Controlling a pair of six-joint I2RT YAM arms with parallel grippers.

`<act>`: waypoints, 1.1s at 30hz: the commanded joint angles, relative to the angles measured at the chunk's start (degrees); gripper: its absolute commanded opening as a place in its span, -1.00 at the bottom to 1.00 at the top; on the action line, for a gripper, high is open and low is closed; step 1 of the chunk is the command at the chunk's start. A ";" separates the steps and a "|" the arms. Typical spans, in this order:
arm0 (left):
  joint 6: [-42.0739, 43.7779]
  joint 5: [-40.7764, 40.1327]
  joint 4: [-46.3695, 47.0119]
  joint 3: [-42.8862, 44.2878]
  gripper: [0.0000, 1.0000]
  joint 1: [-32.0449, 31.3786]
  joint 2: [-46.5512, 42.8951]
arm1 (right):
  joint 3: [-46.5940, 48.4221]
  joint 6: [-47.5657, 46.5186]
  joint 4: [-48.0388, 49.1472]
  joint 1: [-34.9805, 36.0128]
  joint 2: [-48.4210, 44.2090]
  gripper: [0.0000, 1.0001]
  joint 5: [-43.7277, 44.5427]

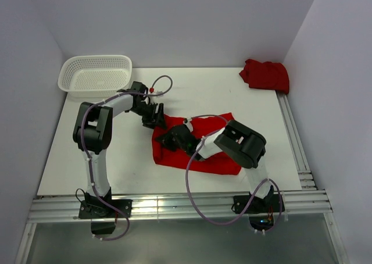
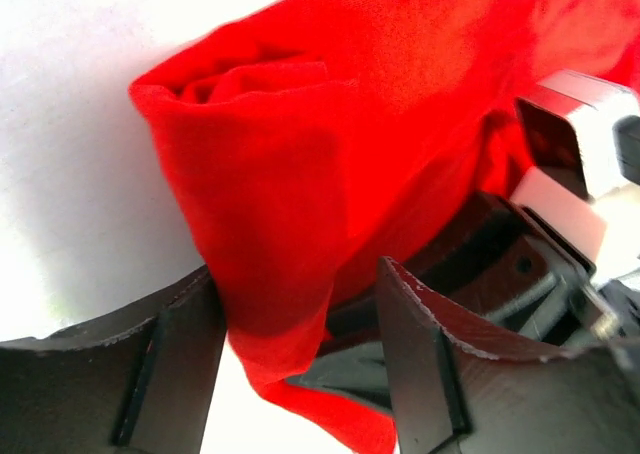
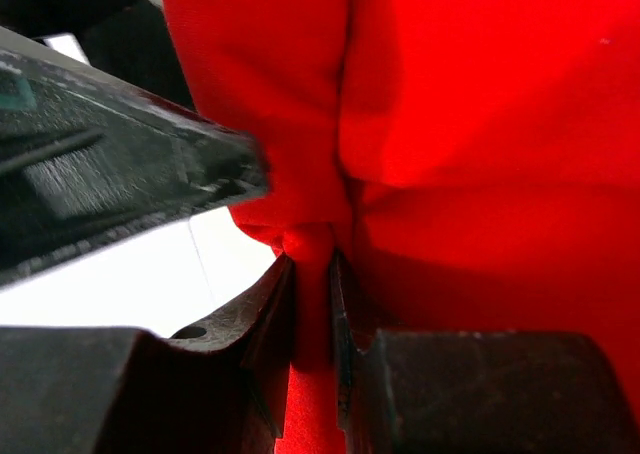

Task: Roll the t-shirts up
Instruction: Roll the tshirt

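Fabric fills both wrist views. We see 1 red t-shirt point(image 1: 218, 159) lying bunched in the middle of the table point(image 1: 116, 153), partly folded over itself, with both arms reaching in at its left side. Our right gripper point(image 1: 173, 141) has its jaws almost closed, leaving only a narrow slit, and a thin pleat of the shirt's cloth is pinched between them. Our left gripper point(image 1: 154, 118) sits at the shirt's far left corner. Its jaws stand wide apart, and a thick, loosely rolled fold of the cloth runs between them. The fold touches 1 finger point(image 2: 170, 364) and leaves a gap at the other, so this claw holds nothing. The 2 grippers are just beside each other. The other t-shirt point(image 1: 265, 75) lies crumpled in the far right corner of the table, well apart from both arms. A white mesh basket point(image 1: 93, 59) sits at the far left corner.
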 commanded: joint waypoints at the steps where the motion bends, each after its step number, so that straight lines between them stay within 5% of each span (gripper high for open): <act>1: 3.73 -12.86 2.17 0.77 0.31 -2.24 -1.82 | 2.14 -4.19 -15.36 0.99 0.23 -0.79 2.73; 19: 6.11 -46.88 3.49 10.00 0.04 -8.22 2.84 | 1.35 -1.03 -14.31 1.87 2.25 -0.86 2.65; 22: 6.11 -48.29 2.35 11.84 -0.10 -8.22 3.63 | 0.47 -0.15 -12.73 1.87 2.25 -0.90 2.56; 23: 6.11 -48.64 2.17 12.89 -0.32 -8.22 3.89 | 0.21 0.38 -12.38 1.95 2.25 -0.92 2.65; 26: 6.02 -49.61 1.56 14.39 -0.58 -8.22 5.47 | -1.11 1.26 -10.71 2.04 2.51 -0.94 2.12; 28: 5.93 -49.00 1.29 14.92 -0.53 -8.22 5.91 | -1.55 1.70 -9.22 2.13 2.78 -0.94 1.68; 33: 6.11 -42.43 -0.64 16.33 0.11 -8.14 5.83 | -1.99 2.58 -7.19 2.13 3.83 -0.95 0.71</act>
